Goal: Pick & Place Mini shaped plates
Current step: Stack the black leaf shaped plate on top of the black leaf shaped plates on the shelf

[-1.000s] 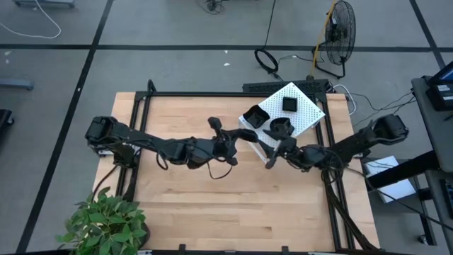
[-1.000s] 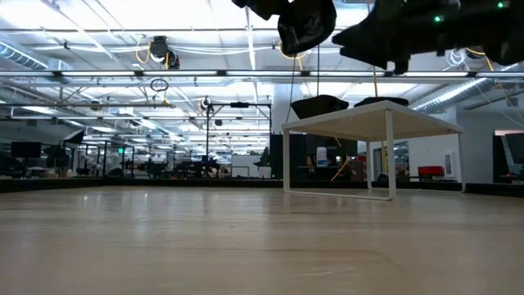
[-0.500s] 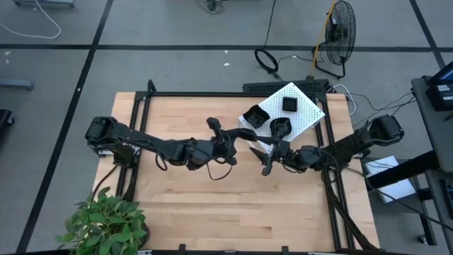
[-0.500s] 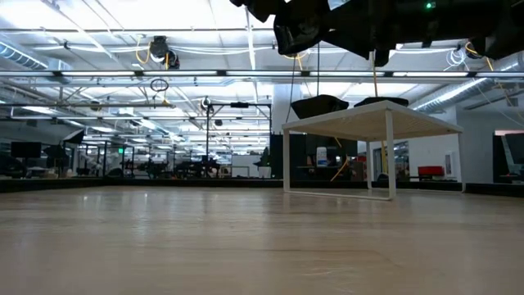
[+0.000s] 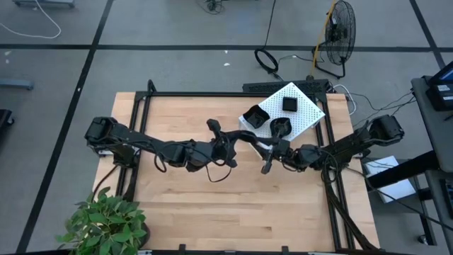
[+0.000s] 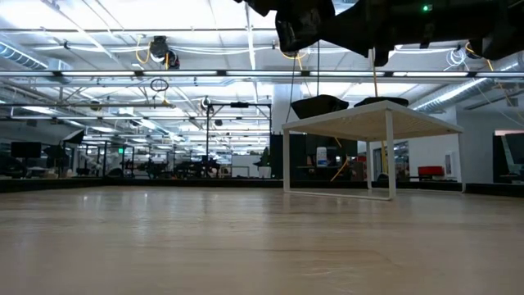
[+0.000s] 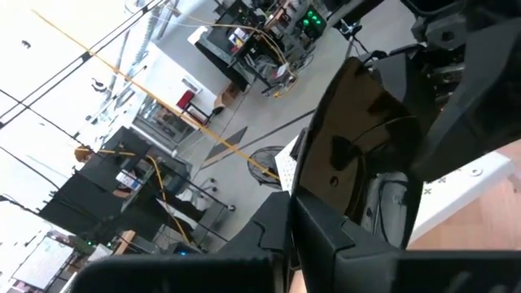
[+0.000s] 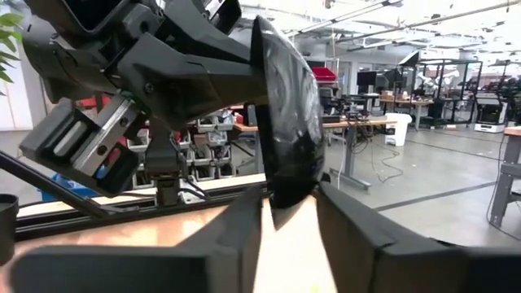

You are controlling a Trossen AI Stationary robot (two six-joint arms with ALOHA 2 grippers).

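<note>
Right wrist view shows no readable writing. A glossy black mini plate (image 8: 286, 130) stands on edge, long axis upright, pinched in my left fingers (image 8: 207, 69); my right fingers (image 8: 289, 213) flank its lower rim, narrowing. It hangs above the wooden surface (image 5: 184, 205), beside the white box (image 5: 301, 113) carrying three more plates (image 5: 255, 116). A workshop lies behind.

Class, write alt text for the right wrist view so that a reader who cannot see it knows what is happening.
A glossy black mini plate, held on edge by the left hand, sits between the two dark fingers of the right hand, above the wooden table. Behind it lies a workshop with desks and racks.
</note>
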